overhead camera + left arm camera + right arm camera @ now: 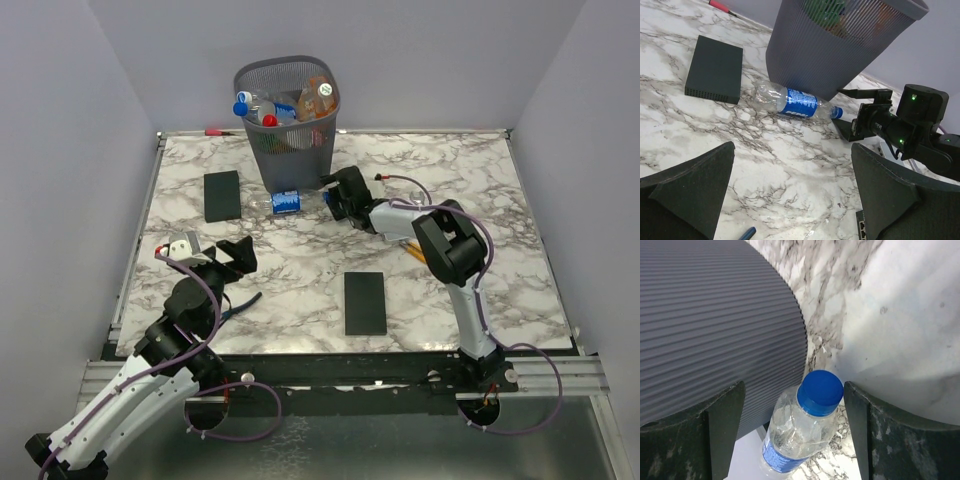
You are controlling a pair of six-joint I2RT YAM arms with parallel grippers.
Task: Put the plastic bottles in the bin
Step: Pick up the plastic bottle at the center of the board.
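Grey mesh bin (290,160) stands upper centre, bottles (285,105) piled inside. A clear, blue-labelled bottle (287,201) lies on its side just beside the bin's foot. My right gripper (794,387) reaches low, jaws apart astride the blue cap (820,392), no grip. My left gripper (792,150), lower left, gapes wide.

Table (450,290): white marble, dark grey veining; bin (295,160): dark grey mesh, fine vertical ribbing; loose bottle (792,101): clear, blue label with white print, blue cap; bottles in the bin (262,105): clear, blue caps plus one red cap; orange bottle (318,97) among them, green showing through the mesh; far slab (222,195) and near slab (365,302): matte black; thin stick (218,131) at far edge: red-pink; walls (60,150): pale lilac-grey; arm cables (277,405): purple.
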